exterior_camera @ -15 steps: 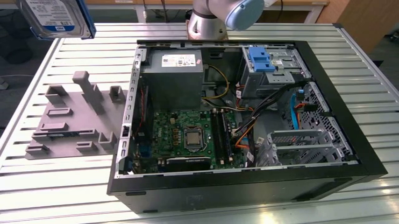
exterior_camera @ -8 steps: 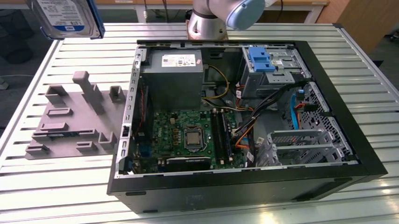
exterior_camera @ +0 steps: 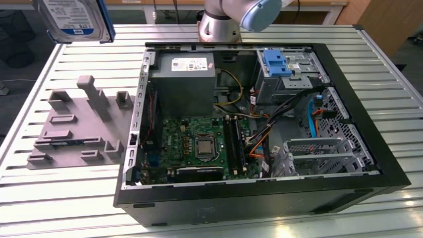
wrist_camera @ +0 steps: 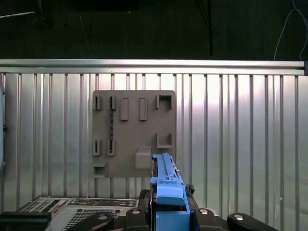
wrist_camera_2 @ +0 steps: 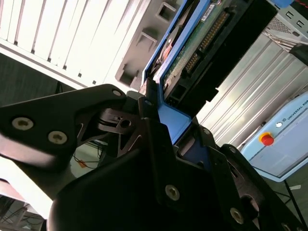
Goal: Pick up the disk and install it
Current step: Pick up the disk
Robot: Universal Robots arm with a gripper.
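"What sits on the big table (exterior_camera: 66, 208)?"
"An open computer case (exterior_camera: 264, 198), with a grey plate (exterior_camera: 73, 124) beside it."
"Where's the disk (exterior_camera: 73, 17)?"
"Up in the air, at the exterior view's left of the case. The gripper (wrist_camera_2: 171, 115) squeezes its blue edge tight."

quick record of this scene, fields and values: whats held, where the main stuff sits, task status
pincer: shut on the disk, clamping its blue plastic edge
disk: in the air, at the exterior view's upper left, clear of the table
holder plate: grey, flat on the table, at the exterior view's left of the case
computer case: open, lying on the table, motherboard showing
power supply: grey box inside the case
blue latch piece: flat on top of the metal drive cage inside the case
task status: disk picked up, not yet installed
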